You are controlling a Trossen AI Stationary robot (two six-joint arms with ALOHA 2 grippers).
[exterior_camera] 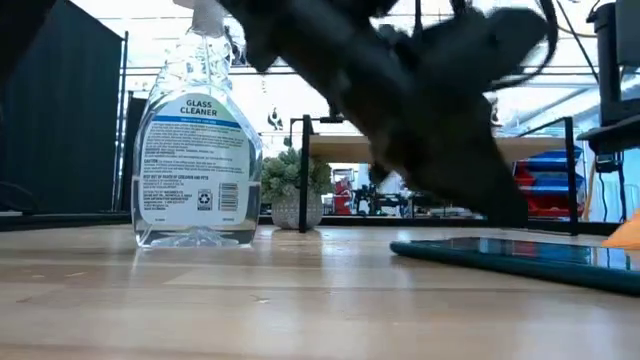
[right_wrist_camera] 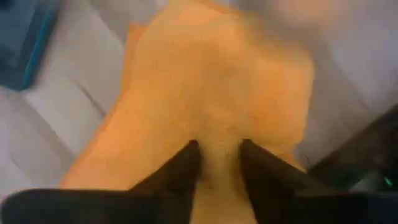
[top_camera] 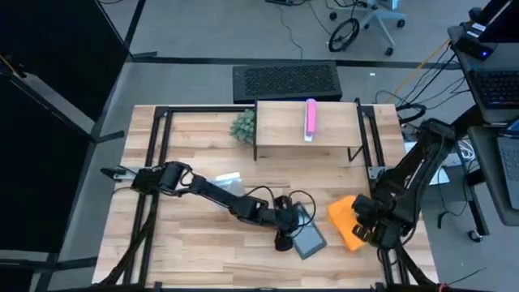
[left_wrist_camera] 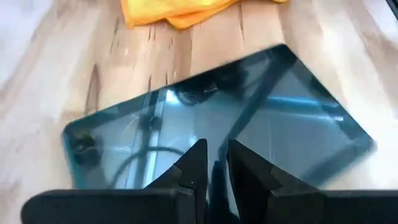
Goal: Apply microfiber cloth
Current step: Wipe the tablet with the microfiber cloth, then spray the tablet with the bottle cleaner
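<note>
The microfiber cloth is a bright orange, crumpled heap lying on the wooden table at the near right; it also shows in the right wrist view. To its left the dark grey tablet lies flat, screen up. My left gripper is over the tablet's left edge, fingers shut. My right gripper is down on the cloth's near right part, shut on it. My left gripper comes down slanting from the table's left, its shut fingertips at the tablet's screen near the edge; whether they touch the glass, I cannot tell. My right gripper pinches a raised fold of the cloth between its two fingers, coming from above and the right. The rest of the cloth lies slack on the table.
A clear glass-cleaner spray bottle stands on the table left of centre. At the far edge are a small potted plant and a raised wooden shelf carrying a pink object. Black frame rails run along both sides.
</note>
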